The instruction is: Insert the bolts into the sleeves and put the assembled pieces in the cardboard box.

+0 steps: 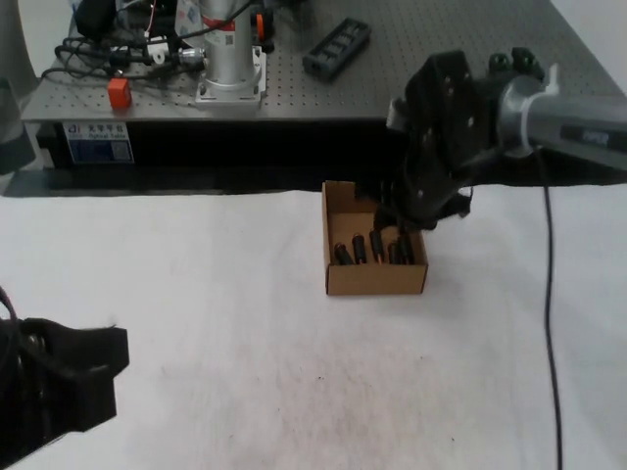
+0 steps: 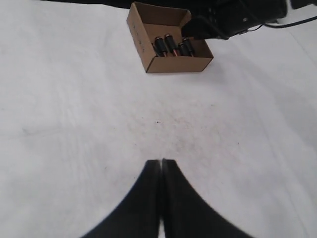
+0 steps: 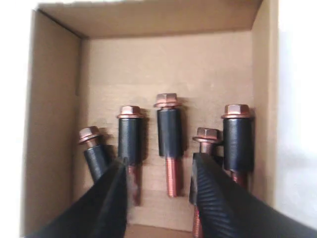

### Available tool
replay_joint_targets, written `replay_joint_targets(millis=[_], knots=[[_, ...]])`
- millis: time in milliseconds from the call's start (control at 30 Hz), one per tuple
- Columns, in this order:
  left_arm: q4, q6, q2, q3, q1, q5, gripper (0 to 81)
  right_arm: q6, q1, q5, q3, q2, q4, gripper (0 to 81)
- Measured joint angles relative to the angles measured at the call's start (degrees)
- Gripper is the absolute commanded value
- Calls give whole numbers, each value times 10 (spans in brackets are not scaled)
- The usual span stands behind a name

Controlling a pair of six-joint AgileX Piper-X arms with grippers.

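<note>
Inside the cardboard box (image 3: pixel 54 99), five sleeved bolts (image 3: pixel 169 139) beneath the spread, empty right gripper (image 3: pixel 159 161)

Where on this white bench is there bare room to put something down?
Bare white bench between the brown cardboard box and the left gripper, also left of the box. Crowded inside: five black-sleeved copper bolts, right gripper above.

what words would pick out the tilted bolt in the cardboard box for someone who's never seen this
On the white bench, find the open cardboard box below the right arm's hand. Five copper bolts in black sleeves lie in a row inside. The tilted bolt ends the row by the box's left wall in the high view; it alone leans while the other four lie parallel.
</note>
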Motion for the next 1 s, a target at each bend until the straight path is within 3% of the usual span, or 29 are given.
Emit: replay_joint_targets(millis=[233, 367, 667, 1000], knots=[[0, 44, -33, 26, 0, -72, 7, -7, -1, -23, 213, -231, -74, 150], [-6, 51, -122, 98, 0, -77, 7, 11, 1, -45, 349, -374, -109, 113], [-80, 16, -254, 236, 0, -78, 7, 25, 9, -51, 603, -673, -185, 112], [-81, 8, -254, 290, 0, -79, 7, 40, 10, -51, 716, -815, -186, 112]])
